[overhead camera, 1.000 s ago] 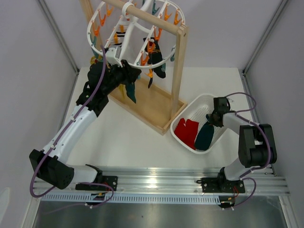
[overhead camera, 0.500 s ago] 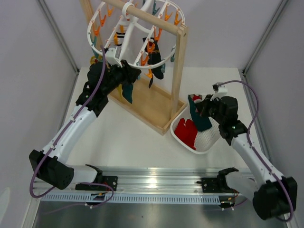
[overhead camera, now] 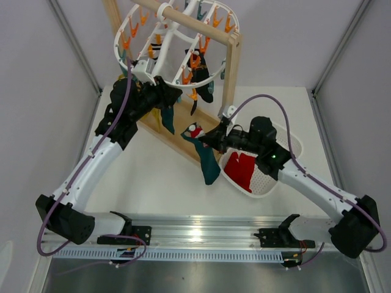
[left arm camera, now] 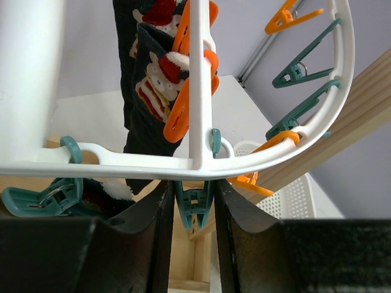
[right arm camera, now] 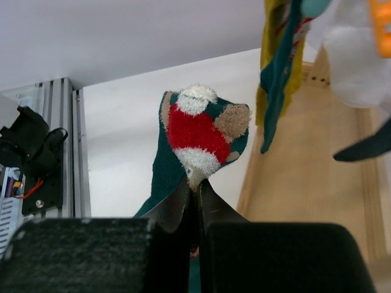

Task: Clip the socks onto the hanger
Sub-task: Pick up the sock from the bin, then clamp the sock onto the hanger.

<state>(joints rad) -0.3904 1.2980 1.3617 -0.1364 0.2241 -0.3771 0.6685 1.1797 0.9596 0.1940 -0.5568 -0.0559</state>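
Pinching a teal sock by its patterned end, the right claw dangles it mid-frame above the worktop, seemingly bound for the hanger; upper left, the left claw clenches a teal peg beneath it, probably to spread it.
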